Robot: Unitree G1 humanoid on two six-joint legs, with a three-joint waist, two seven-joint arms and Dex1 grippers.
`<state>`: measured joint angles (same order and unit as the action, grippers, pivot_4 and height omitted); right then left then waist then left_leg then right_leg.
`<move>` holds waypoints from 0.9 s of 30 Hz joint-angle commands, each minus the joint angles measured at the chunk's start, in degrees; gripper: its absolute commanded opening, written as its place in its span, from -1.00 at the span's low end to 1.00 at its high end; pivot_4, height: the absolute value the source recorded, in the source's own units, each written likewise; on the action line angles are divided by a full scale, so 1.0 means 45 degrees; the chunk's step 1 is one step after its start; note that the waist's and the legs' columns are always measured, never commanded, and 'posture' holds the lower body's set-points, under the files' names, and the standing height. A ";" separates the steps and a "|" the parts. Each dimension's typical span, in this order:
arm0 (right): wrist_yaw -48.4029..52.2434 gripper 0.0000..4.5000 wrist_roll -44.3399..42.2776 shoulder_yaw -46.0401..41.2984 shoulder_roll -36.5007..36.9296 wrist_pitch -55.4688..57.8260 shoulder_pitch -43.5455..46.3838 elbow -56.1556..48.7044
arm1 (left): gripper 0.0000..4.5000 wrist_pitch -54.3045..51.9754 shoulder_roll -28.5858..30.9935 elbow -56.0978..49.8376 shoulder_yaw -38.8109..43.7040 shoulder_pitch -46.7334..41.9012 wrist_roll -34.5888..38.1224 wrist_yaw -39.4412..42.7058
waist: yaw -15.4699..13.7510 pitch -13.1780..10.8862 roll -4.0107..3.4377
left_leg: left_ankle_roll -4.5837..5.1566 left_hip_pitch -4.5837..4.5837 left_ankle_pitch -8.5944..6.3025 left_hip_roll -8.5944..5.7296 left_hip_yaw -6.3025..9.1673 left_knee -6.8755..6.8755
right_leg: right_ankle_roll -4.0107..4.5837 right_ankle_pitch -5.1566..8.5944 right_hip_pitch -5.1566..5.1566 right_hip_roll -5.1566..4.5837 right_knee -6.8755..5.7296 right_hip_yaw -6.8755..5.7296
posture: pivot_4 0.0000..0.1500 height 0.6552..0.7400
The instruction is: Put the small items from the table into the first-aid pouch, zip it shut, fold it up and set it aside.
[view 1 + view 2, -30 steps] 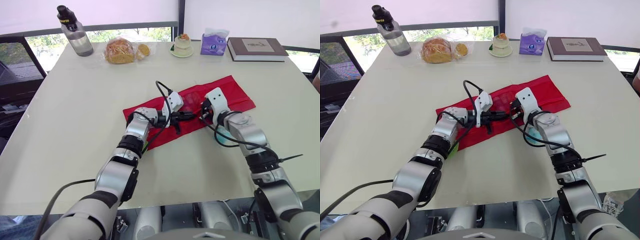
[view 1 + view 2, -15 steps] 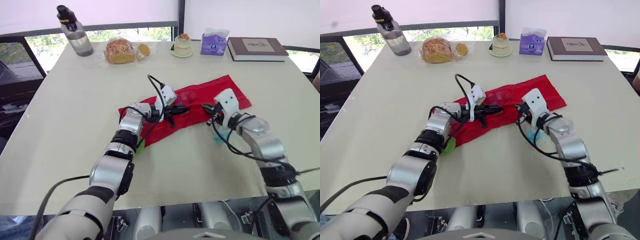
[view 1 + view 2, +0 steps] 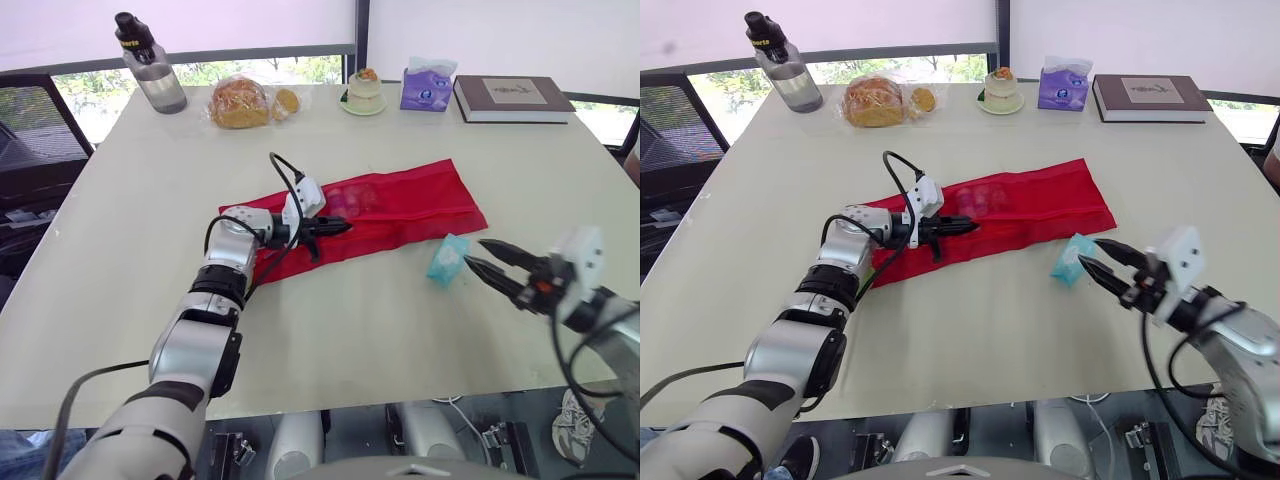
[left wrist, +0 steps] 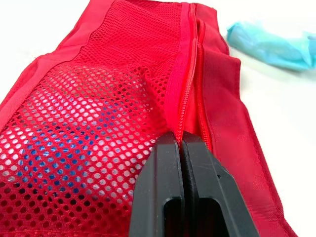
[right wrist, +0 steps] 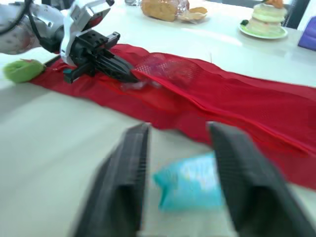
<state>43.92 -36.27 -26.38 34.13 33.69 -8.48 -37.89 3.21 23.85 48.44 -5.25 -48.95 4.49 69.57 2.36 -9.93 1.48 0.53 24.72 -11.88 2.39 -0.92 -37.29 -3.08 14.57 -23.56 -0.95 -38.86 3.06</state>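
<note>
Where the cream table (image 3: 350, 330) nears its front right corner, the right gripper (image 3: 475, 252) is held above the top with its two fingers spread apart, pointing at one pale blue packet (image 3: 446, 260) that lies just before them. One red first-aid pouch (image 3: 400, 200) is spread flat across the middle of the table, its long side running left to right, just beyond the packet and not touching it. The left gripper (image 3: 345, 226) is clenched on the pouch's zip line, near the mesh panel, through which bluish contents can be made out. One small green item (image 5: 22, 69) is seen at the pouch's left end. Along the far edge five things are set in a row: one water bottle (image 3: 150, 65) near the far left corner, one bag of bread (image 3: 240, 102), one small cake on a plate (image 3: 365, 90), one purple tissue pack (image 3: 428, 85) and one book (image 3: 512, 97) toward the far right corner. Beyond that edge a window (image 3: 250, 68) with greenery outside is seen.
</note>
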 commanded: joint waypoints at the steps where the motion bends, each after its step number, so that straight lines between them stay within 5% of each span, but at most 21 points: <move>1: 0.0794 0.66 -0.1718 -0.2677 0.0573 -0.0038 -0.1305 -0.0795 | -1.00 0.0177 0.0623 -0.0177 0.0130 0.0060 -0.0066 0.0150 | -0.0035 -0.0001 0.0002 | 0.0000 0.0001 0.0000 -0.0001 -0.0001 0.0002 | 0.0000 0.0002 0.0000 -0.0001 0.0001 -0.0001 | 1.00 0.97; 3: 0.1105 0.91 -0.2289 -0.3667 0.0726 -0.0088 -0.2199 -0.0928 | -1.00 0.0241 0.0897 0.0001 0.0180 0.0046 -0.0096 0.0132 | -0.0040 0.0000 0.0002 | 0.0000 0.0004 0.0000 0.0000 0.0000 0.0013 | 0.0001 0.0002 0.0000 -0.0001 0.0009 -0.0002 | 1.00 0.97; 27: -0.0066 0.91 -0.4532 -0.4577 0.1651 -0.0470 -0.3055 -0.1389 | -1.00 -0.0818 0.2867 -0.0327 0.0303 -0.0061 0.0240 0.1168 | -0.0019 0.0000 0.0006 | 0.0000 -0.0001 0.0000 0.0000 -0.0012 0.0007 | -0.0008 0.0009 -0.0001 -0.0005 0.0008 0.0010 | 1.00 0.97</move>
<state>44.09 -55.26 -45.98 40.84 32.46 -22.60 -42.63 -0.02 35.57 48.31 -4.97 -48.12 4.79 73.93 2.27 -9.93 1.51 0.53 24.72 -11.88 2.40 -0.98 -37.26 -3.12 14.61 -23.57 -0.98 -38.83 3.11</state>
